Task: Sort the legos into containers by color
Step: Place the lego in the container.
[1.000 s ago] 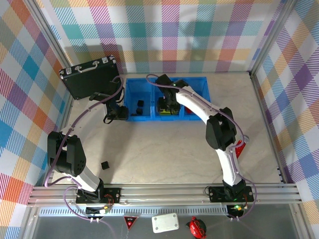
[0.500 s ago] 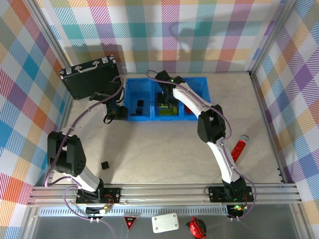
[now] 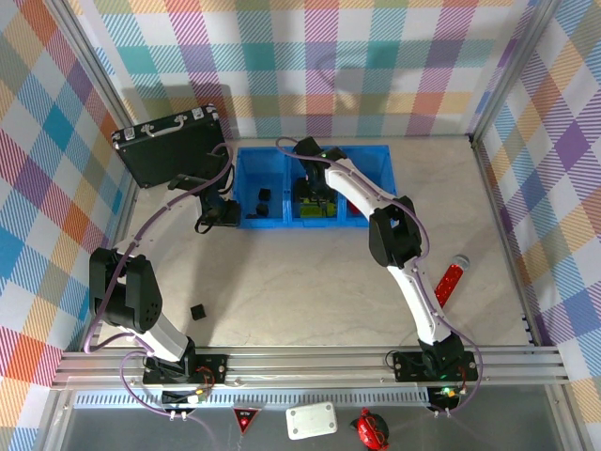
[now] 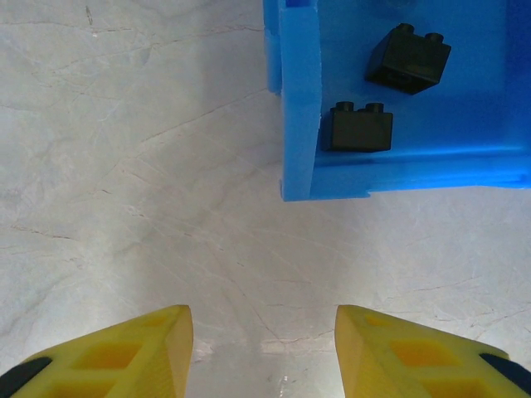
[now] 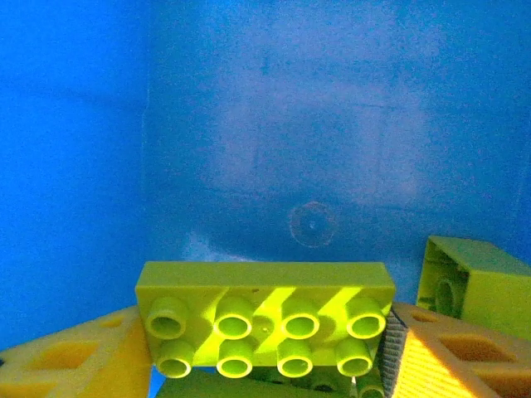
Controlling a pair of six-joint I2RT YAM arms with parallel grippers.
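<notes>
Our right end effector (image 5: 267, 342) is in the middle compartment of the blue bin (image 5: 249, 124), a lime-green plate (image 5: 265, 300) between its fingers, long axis finger to finger; whether pinched we cannot tell. Our left end effector (image 4: 264, 348) stands spread.

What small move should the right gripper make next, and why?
Probably open the right gripper wider and let the lime-green plate go. The plate sits between its fingers, low inside the middle compartment of the blue bin, beside another lime-green brick. The colour matches, so it seems ready to drop.
</notes>
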